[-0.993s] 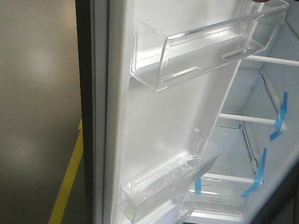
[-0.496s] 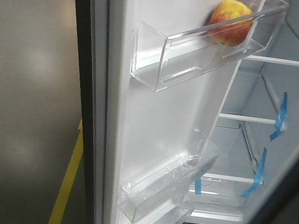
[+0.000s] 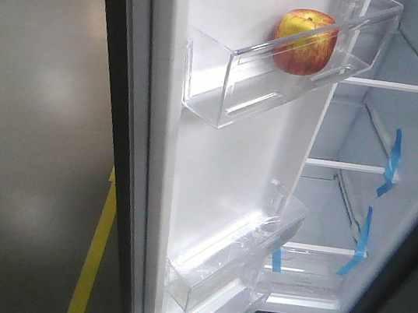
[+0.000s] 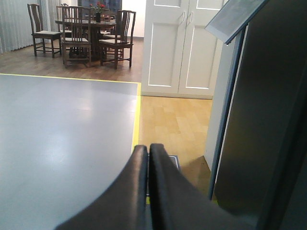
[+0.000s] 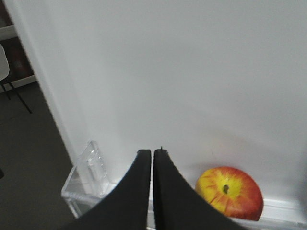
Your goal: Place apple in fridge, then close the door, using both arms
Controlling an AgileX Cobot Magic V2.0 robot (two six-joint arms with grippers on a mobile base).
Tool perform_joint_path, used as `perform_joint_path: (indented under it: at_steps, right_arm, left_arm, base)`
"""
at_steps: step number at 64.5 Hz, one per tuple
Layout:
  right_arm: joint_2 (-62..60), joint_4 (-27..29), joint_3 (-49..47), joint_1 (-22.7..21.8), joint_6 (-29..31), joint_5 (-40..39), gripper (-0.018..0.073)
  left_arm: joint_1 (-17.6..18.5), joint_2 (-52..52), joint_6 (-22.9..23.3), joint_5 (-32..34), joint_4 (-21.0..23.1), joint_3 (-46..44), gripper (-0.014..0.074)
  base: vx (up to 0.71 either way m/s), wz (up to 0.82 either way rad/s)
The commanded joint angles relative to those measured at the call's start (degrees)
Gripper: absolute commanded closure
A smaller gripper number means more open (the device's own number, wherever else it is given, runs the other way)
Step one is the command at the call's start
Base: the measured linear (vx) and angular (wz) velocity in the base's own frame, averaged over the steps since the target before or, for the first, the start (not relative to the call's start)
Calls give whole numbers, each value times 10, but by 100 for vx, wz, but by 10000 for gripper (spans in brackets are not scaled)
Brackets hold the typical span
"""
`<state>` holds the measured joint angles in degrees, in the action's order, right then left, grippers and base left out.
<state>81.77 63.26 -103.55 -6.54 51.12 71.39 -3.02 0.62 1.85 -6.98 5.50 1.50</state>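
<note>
The red and yellow apple (image 3: 305, 42) sits stem-up in the upper clear bin (image 3: 284, 73) on the open door's white lining (image 3: 222, 174); it also shows in the right wrist view (image 5: 229, 192). My right gripper (image 5: 152, 152) is shut and empty above the bin, left of the apple and apart from it. My left gripper (image 4: 148, 147) is shut and empty, low beside the door's dark grey outer face (image 4: 259, 124). The fridge interior (image 3: 364, 172) shows white shelves and blue tape strips. Neither gripper shows in the front view.
A lower clear door bin (image 3: 234, 255) juts out below. Grey floor with a yellow line (image 3: 90, 265) lies left of the door. In the left wrist view a white cabinet (image 4: 177, 45) and a dining table with chairs (image 4: 81, 31) stand far off.
The apple came down into the upper door bin and shifted a little left, settling stem-up. Before that only its bottom edge showed at the top of the frame.
</note>
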Motion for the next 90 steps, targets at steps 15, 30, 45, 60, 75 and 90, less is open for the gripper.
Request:
perform_joint_path:
  at_steps: [15,30,45,60,75,90]
  right_arm:
    - [-256,17,305,-1,63,-98,564]
    - [-457,-27,537,-1,42,-193,564]
    - [-607,-62,661,-1,-47,-195,564]
    - [-718,-77,703,-1,-82,-200,564]
    - [-731,-69,703,-1,-82,-199,564]
    - [-731,-68,703,-1,-78,-220,563]
  left_arm:
    - [4,8,6,41,9,15,603]
    - [4,8,12,54,171,12,603]
    - [4,8,21,75,338,12,603]
    - [4,8,98,70,610,5,603]
    - [4,8,23,19,752,-116,603]
    - [4,-73,-154,-6,757,-292,603]
  base:
    - [0,0]
    - [0,0]
    - [0,0]
    - [0,0]
    - [0,0]
    - [0,0]
